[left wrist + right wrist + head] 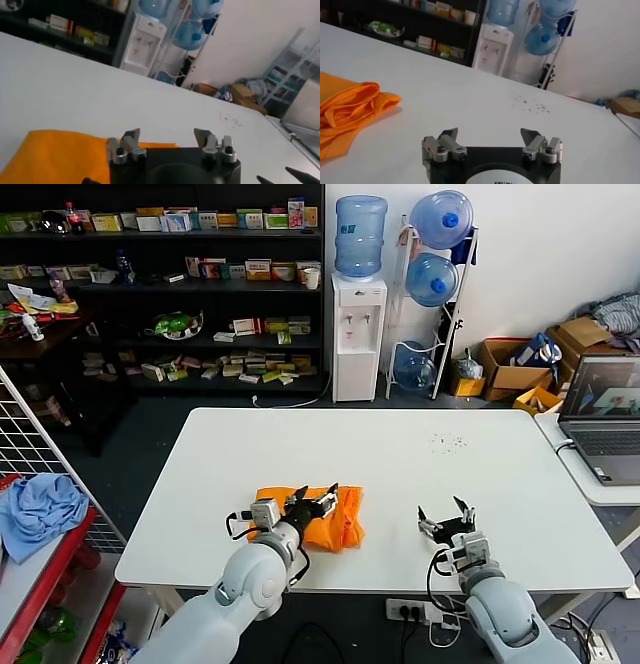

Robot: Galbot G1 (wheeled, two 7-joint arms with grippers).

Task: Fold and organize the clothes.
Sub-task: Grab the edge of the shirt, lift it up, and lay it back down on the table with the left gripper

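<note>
Both grippers open and empty, shirt lying bunched on the table.

Left gripper (318, 506) has its jaws spread wide with nothing between them, and it hangs right over the shirt (330, 522), low enough that it reads as a hand placed for work on the cloth rather than parked. The shirt sits near the table's (400, 454) front edge, left of centre, folded over itself into a compact orange wad (layers and creases show plainly in the right wrist view (350, 107)), so the fold looks partly made, not neat yet. Right gripper (446, 519) has its jaws just as wide, empty too, resting over bare tabletop well apart from the shirt, likely kept clear so the left arm has room.
</note>
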